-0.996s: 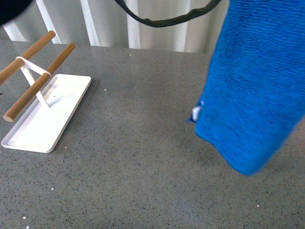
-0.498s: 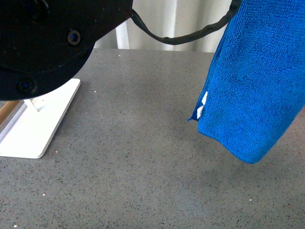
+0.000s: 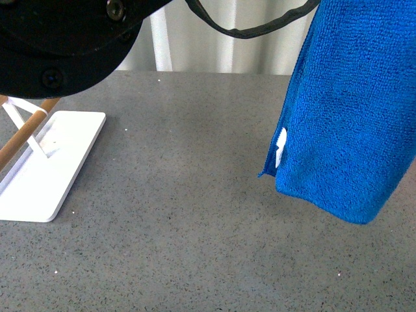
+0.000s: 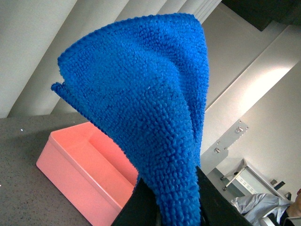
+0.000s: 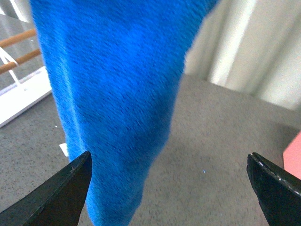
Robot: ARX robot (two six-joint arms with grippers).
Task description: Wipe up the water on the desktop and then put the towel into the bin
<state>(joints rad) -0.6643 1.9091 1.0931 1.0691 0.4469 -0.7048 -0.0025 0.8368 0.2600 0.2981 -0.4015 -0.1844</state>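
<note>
While the towel (image 4: 141,94) is pinched by the left gripper (image 4: 171,207) near the pink bin (image 4: 80,165), the right gripper (image 5: 168,160) is held spread.

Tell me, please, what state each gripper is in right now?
Left gripper: shut on the towel.
Right gripper: open, holding nothing.

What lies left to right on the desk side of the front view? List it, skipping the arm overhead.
Tray → tag → towel.
</note>
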